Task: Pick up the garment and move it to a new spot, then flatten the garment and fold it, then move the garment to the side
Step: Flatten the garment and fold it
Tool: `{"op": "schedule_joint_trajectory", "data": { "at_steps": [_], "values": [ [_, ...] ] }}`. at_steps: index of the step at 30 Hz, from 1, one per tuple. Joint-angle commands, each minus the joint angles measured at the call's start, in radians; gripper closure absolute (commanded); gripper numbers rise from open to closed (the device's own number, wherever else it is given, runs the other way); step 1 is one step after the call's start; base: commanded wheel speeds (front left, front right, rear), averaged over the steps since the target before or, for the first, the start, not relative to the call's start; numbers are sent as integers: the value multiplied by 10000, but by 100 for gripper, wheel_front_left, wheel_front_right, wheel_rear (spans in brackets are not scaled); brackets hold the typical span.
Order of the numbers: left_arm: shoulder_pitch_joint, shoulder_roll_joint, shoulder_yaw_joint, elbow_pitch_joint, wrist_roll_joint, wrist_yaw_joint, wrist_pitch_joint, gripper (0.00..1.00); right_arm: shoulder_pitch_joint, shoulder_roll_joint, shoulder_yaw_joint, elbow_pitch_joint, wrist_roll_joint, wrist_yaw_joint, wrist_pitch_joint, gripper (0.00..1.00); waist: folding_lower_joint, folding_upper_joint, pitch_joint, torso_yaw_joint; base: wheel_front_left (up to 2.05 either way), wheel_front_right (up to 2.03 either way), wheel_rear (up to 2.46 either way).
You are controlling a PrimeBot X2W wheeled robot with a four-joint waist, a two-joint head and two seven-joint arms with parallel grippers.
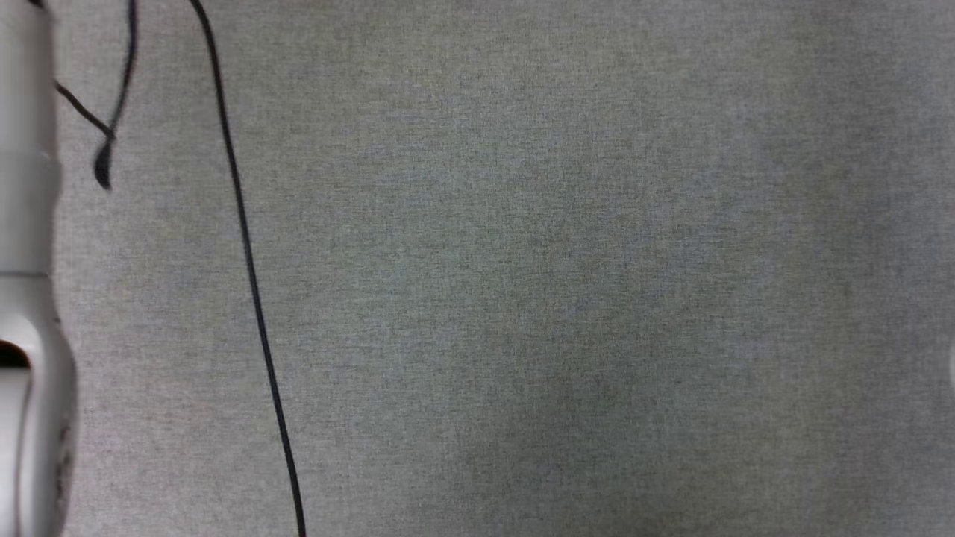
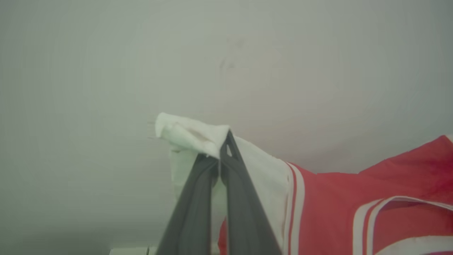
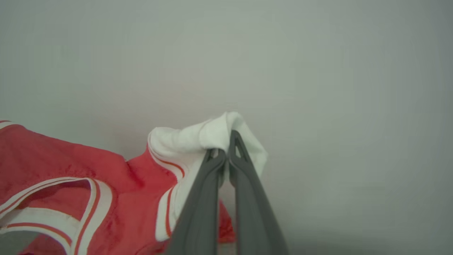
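Plainly, left claw (image 2: 219, 153) and right claw (image 3: 225, 150) each clamp a white sleeve of the garment (image 2: 336, 198) (body mostly cut off).

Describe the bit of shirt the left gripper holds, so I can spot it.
Find the red garment low right in the left wrist view. Its white sleeve runs left, past red-white stripes, to the left gripper, shut on its plain bunched tip.
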Motion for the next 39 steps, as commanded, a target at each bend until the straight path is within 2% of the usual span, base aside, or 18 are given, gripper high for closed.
{"op": "schedule_joint_trajectory", "data": {
  "at_steps": [1,7,11,18,23,29,34,39],
  "values": [
    [238,-68,15,216,-92,-78,-149,100,224,72,6,229,90,-7,-132,100,-2,0,11,20,0,0,0],
    [1018,-501,-105,1444,-471,-350,-582,100,1112,111,110,1430,369,-7,-763,100,-2,0,-166,200,0,0,0],
    [2045,-770,-88,2093,-740,-475,-1008,100,2287,14,249,2025,786,-7,-1285,100,-2,0,-739,341,0,0,0],
    [4165,-848,134,2190,-1092,-572,-1350,100,4569,-214,757,2272,1695,-7,-1961,100,-2,0,-1805,390,0,0,0],
    [5880,-711,564,1063,-916,-582,-1370,100,6155,-524,1189,1631,2363,-7,-2120,100,-2,0,-2516,402,0,0,0],
    [8243,-694,1151,-783,-458,-351,-1375,100,8278,-929,1223,218,2894,-7,-1968,100,-2,0,-3308,386,0,0,0],
    [10213,-628,1184,-2033,-212,-9,-1376,100,10355,-1072,769,-1188,2838,-7,-1487,100,-2,0,-3849,311,0,0,0],
    [12195,-542,1278,-3509,-261,570,-1111,100,12564,-892,-268,-2788,2467,-12,-848,100,-2,0,-4337,301,0,0,0]
  ]
}}
